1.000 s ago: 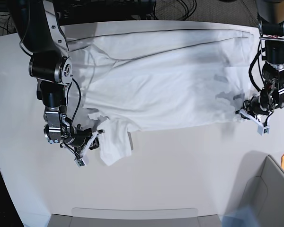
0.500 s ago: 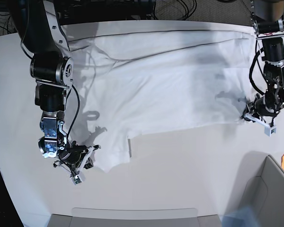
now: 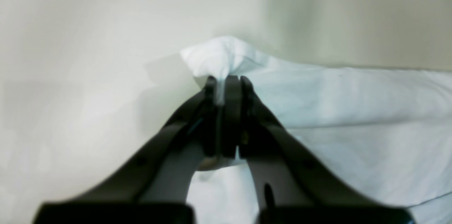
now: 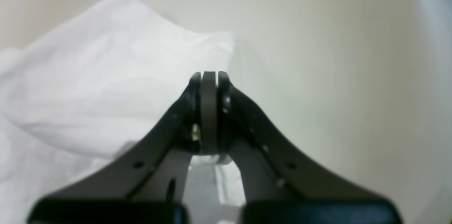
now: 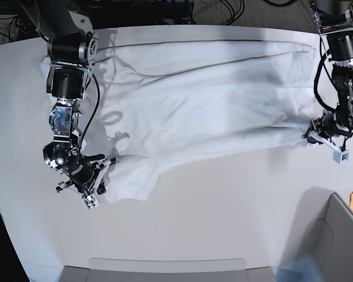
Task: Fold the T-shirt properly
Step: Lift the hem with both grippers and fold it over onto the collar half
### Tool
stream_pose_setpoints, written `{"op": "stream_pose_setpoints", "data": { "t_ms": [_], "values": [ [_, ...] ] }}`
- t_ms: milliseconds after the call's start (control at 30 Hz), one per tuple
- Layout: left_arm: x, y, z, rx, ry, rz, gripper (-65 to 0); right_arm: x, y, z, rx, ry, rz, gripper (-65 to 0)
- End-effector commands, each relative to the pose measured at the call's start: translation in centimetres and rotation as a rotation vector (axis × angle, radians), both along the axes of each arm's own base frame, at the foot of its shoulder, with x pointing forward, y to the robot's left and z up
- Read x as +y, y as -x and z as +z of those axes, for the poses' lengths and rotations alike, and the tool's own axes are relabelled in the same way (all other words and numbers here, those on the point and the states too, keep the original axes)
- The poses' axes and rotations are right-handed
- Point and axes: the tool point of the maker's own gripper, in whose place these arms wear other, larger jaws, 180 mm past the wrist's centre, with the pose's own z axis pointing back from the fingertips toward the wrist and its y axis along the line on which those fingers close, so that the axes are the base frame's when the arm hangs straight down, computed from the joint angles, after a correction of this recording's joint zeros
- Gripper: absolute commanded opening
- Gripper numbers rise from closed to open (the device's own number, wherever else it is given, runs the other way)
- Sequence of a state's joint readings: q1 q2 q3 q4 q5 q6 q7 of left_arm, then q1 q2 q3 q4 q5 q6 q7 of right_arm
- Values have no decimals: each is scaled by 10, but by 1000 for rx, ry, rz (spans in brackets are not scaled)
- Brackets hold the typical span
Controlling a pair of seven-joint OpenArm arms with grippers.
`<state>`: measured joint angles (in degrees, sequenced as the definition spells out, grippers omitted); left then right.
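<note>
The plain white T-shirt (image 5: 212, 111) lies on an off-white table (image 5: 223, 211).

Bright even light, blurred wrist views

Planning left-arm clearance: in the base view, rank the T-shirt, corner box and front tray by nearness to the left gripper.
1. T-shirt, pinched in the left gripper.
2. Box, lower right corner.
3. Tray, bottom centre.

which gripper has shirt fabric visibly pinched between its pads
The left gripper: a strip of the T-shirt shows between its closed pads. The right gripper is shut too, but no cloth shows between its pads.
</note>
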<state>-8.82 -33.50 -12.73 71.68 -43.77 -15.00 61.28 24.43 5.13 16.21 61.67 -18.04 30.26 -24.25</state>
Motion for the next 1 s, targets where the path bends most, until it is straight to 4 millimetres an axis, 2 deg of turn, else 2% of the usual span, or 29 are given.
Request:
{"op": "stream_pose_setpoints", "data": {
  "t_ms": [0, 133, 200, 433, 533, 667, 767, 967],
  "values": [
    [10, -6, 19, -57, -23, 9, -650, -1, -11, 28, -85, -8, 6, -650],
    [12, 7, 21, -59, -16, 28, -650, -1, 4, 30, -108, 12, 10, -650],
    [5, 15, 19, -41, -2, 21, -650, -1, 10, 31, -121, 20, 11, -650],
    [-11, 32, 31, -56, -9, -10, -650, 0, 39, 35, -149, 57, 18, -650],
    [-8, 40, 34, -46, -17, -5, -650, -3, 49, 39, -121, 68, -1, -650],
    [-3, 50, 34, -36, -27, 7, -650, -19, 61, 47, -70, 46, -48, -650],
    [-6, 59, 31, -10, -37, -10, -650, -28, 72, 43, -30, 51, -59, -650],
    [-11, 78, 36, 3, -76, -42, -650, -30, 97, 36, 7, 82, -55, -650]
  ]
}}
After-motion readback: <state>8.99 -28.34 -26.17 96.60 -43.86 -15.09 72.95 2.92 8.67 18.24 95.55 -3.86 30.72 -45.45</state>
